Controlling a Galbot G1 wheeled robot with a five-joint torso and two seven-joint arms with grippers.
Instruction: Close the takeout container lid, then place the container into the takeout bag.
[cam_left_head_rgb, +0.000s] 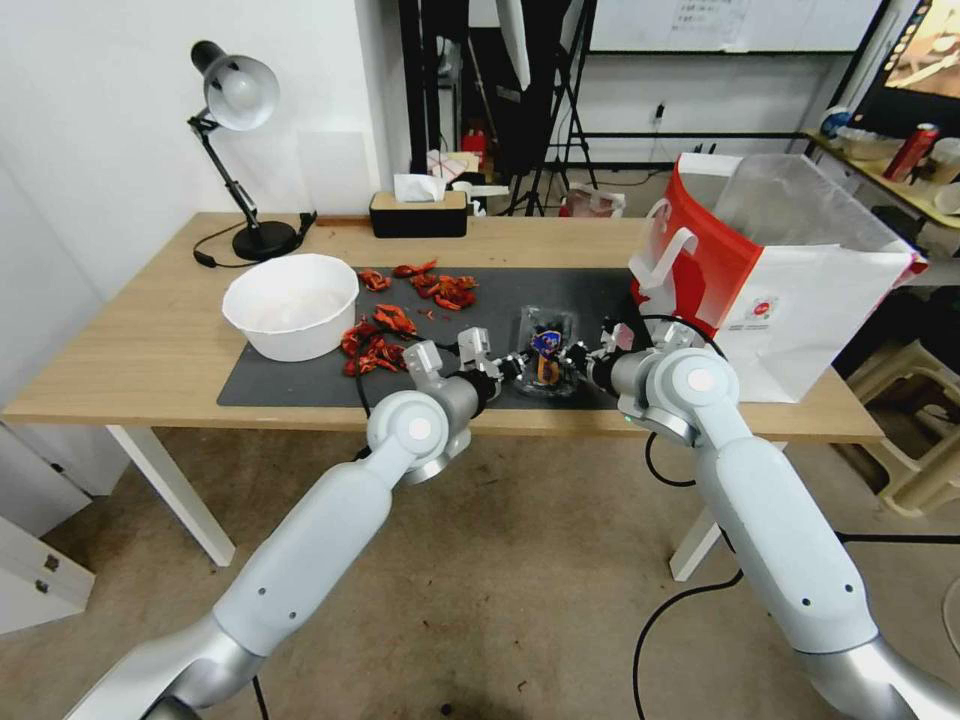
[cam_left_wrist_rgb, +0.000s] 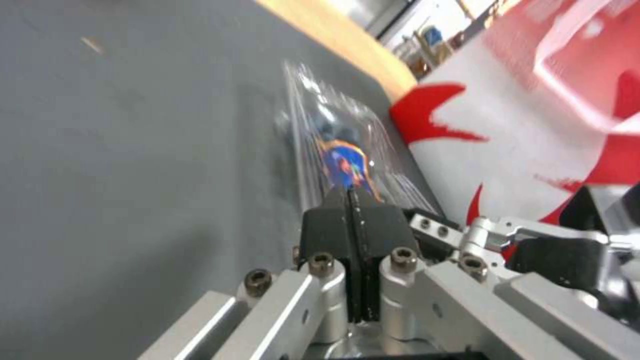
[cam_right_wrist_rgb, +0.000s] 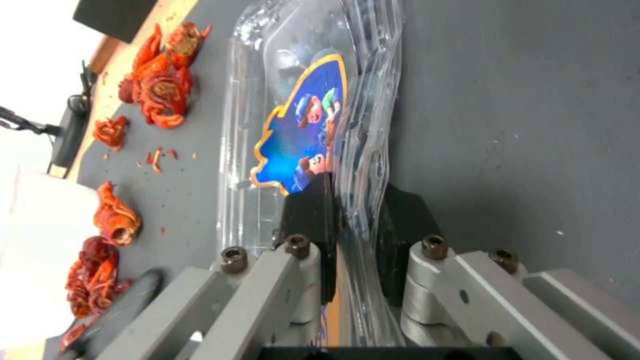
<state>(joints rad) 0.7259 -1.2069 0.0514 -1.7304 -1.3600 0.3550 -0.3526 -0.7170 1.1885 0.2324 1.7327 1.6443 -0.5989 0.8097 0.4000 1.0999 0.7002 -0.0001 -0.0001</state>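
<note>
The takeout container (cam_left_head_rgb: 548, 345) (cam_left_wrist_rgb: 340, 145) (cam_right_wrist_rgb: 293, 100) is a small clear clamshell lying flat on the dark mat (cam_left_head_rgb: 290, 385). Its lid (cam_right_wrist_rgb: 300, 130), which carries a blue cartoon sticker, is folded down over the base. My right gripper (cam_left_head_rgb: 583, 360) (cam_right_wrist_rgb: 357, 187) comes in from the container's right and is shut on its stacked clear rims. From the left, my left gripper (cam_left_head_rgb: 510, 365) (cam_left_wrist_rgb: 350, 195) has its fingers pressed together, tips against the container's edge. The red-and-white takeout bag (cam_left_head_rgb: 800, 290) (cam_left_wrist_rgb: 507, 125) stands open just right of the mat.
A white bowl (cam_left_head_rgb: 290, 305) sits on the mat's left end. Red crayfish shells (cam_left_head_rgb: 380, 340) (cam_right_wrist_rgb: 160, 75) are scattered between the bowl and the container. A desk lamp (cam_left_head_rgb: 240, 100) and a tissue box (cam_left_head_rgb: 418, 212) stand at the table's back. The table's front edge is close behind both wrists.
</note>
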